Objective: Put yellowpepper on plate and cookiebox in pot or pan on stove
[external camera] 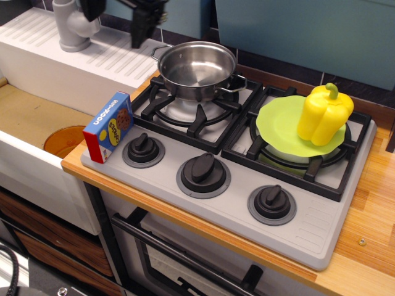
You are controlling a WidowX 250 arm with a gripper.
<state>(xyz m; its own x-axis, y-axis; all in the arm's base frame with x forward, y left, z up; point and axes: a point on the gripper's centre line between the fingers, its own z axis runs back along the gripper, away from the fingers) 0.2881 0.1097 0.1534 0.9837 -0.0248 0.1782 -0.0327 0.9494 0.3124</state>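
On the stove's [321,237] back right burner lies the lime-green plate [278,123], and the yellowpepper [324,114] stands upright on the plate's right part, stem up. On the back left burner sits the stainless-steel pot [196,69], empty, one loop handle toward the right and one toward the back left. At the stove's front left corner the blue cookiebox [108,126] stands with its red side showing, tilted, its cookie picture facing the front, just beside the leftmost of the three black knobs [143,148]. Past the stove's left edge an orange-brown bowl [63,140] lies in the sink [31,117], partly hidden behind the wooden counter edge. At the top of the view, above the sink's draining rack and near the grey faucet [73,24], the dark gripper [143,28] hangs blurred, well apart from the cookiebox and the pot; whether its jaws stand wide or narrow cannot be told.
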